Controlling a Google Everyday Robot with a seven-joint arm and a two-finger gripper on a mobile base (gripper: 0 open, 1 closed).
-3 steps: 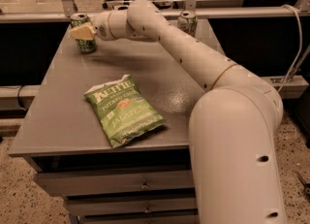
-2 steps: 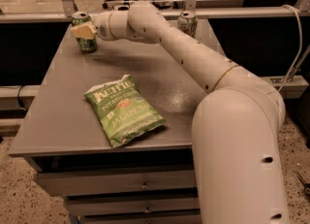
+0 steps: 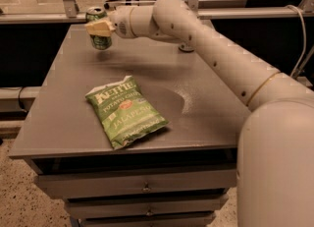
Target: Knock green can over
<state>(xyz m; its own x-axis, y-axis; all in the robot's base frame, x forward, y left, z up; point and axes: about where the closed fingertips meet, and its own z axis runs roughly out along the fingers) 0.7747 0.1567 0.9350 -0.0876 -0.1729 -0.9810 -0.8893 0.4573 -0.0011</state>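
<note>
We are holding our gripper [image 3: 94, 26] against the upright green can [image 3: 101, 42], grasping it, chip bag [image 3: 126, 112] lying well apart from the gripper.

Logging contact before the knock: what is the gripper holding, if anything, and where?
The green can: the gripper sits across the middle of the green can, gripping it.

1 gripper [image 3: 99, 27] at 1 green can [image 3: 101, 42], 1 bag [image 3: 126, 112].

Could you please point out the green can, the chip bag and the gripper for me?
green can [image 3: 101, 43], camera view, lower body.
chip bag [image 3: 126, 113], camera view, printed front.
gripper [image 3: 98, 26], camera view, tip at the can.
</note>
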